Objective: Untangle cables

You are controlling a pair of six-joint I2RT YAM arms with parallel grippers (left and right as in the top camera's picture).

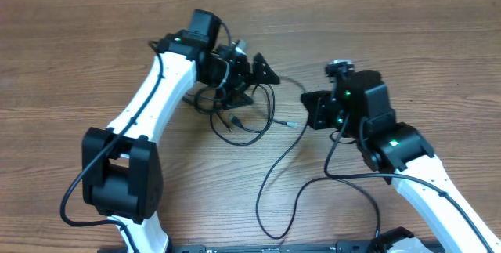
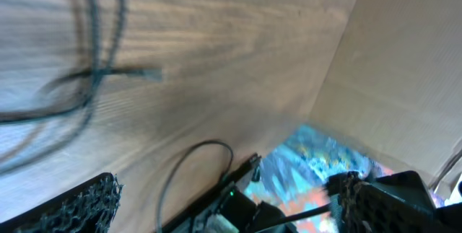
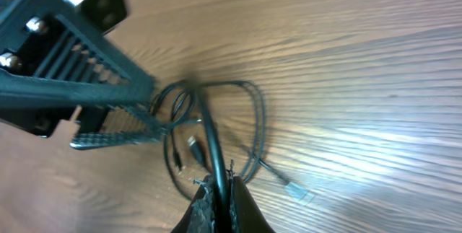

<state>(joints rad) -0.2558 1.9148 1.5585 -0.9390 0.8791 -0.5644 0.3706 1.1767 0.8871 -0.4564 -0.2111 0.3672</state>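
Okay, we see the cables (image 1: 235, 112) lying as a loose tangle on the wooden bench (image 1: 78, 57), in the upper middle of the overhead frame, right under the left claw (image 1: 252, 83). Left claw: spread wide. Its two mesh-padded fingers (image 2: 83, 208) sit at the lower corners of the left wrist view, well apart. We see blurred cable loops in the upper left of that view, with one plug end (image 2: 148, 74) lying flat on the wood.

Right claw (image 3: 219, 184): closed, pinching one black cable at the bottom centre of the right wrist frame. That cable runs up from the tips into the tangle. In the overhead view the right claw sits centre-right of the frame, to the right of the tangle and apart from the left claw.

A silver-tipped plug (image 3: 296, 190) lies on the bench just right of the right claw's tips in the right wrist frame. One long strand (image 1: 274, 165) trails from the tangle into a big loop at the lower middle of the overhead frame; we cannot trace its far end.
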